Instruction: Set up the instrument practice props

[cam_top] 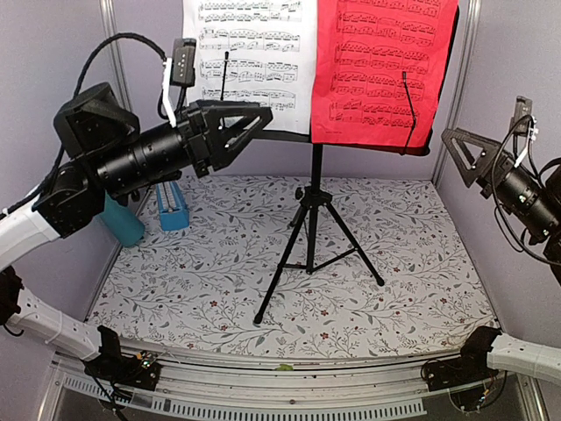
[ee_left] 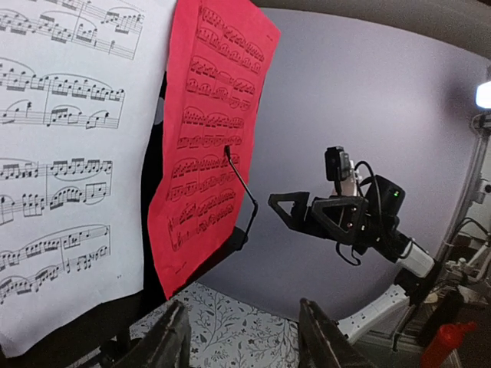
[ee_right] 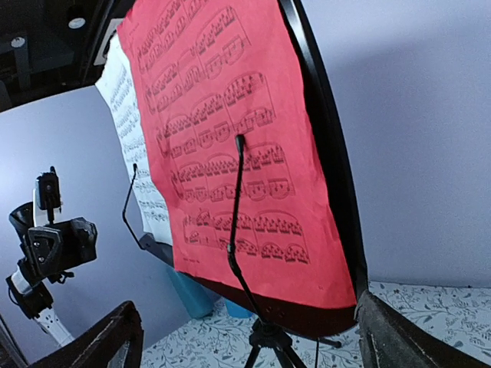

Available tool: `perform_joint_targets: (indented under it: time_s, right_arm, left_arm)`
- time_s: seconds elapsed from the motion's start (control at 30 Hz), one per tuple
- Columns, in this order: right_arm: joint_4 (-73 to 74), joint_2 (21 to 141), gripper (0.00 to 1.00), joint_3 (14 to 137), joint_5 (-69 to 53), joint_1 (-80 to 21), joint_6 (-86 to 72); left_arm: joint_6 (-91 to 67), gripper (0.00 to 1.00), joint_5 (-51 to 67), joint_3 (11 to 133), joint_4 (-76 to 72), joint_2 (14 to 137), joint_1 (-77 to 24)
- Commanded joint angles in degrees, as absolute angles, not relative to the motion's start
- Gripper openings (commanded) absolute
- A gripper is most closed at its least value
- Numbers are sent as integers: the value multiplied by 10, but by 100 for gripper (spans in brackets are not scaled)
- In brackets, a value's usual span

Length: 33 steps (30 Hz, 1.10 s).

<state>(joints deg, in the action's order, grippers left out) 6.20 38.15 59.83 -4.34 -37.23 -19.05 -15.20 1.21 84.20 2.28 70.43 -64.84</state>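
My left pincer [cam_top: 263, 116] is raised at desk height with its fingers [ee_left: 165, 339] apart and nothing between them. The white sheet of music [cam_top: 254, 53] lies just ahead of it and to its left, on the left half of the desk. I cannot tell whether a fingertip touches the lower edge. My right pincer [ee_right: 257, 346] is spread wide and empty. It faces the red sheet of music [cam_top: 377, 61] from the right and is apart from it. The red sheet rests on the right half of the desk of the black tripod music stand [cam_top: 311, 219], under a thin wire retainer. The stand is upright at the middle of the table [cam_top: 412, 263]. The small blue pyramid metronome [cam_top: 173, 206] stands at the table's left rear, below my left forearm and beside the teal cup [cam_top: 123, 224].
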Motion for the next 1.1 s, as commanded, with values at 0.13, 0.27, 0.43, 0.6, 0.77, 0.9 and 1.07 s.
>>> perform_joint_targets:
  time_s: [0.13, 0.27, 0.43, 0.6, 0.77, 0.9, 1.07]
  right_arm:
    - [136, 320, 99, 458, -1, -374, -260]
    - [125, 309, 99, 396, 2, -374, -285]
    - [91, 332, 99, 336, -12, -374, -308]
    - [71, 373, 99, 305, -22, -374, -319]
    - [67, 425, 99, 292, -42, -376, -338]
    - [71, 471, 99, 291, -45, -381, -353]
    - [80, 516, 99, 282, -40, -382, -364]
  left_arm:
    - [-261, 57, 5, 614, -34, 612, -675]
    - [-308, 73, -28, 533, -34, 583, -678]
    - [-352, 93, -88, 453, -21, 579, -678]
    - [-385, 96, -150, 417, 23, 621, -679]
    - [-405, 96, -169, 406, 49, 683, -677]
    - [-420, 96, -175, 398, 48, 721, -678]
    - [-444, 96, -189, 400, 47, 765, -677]
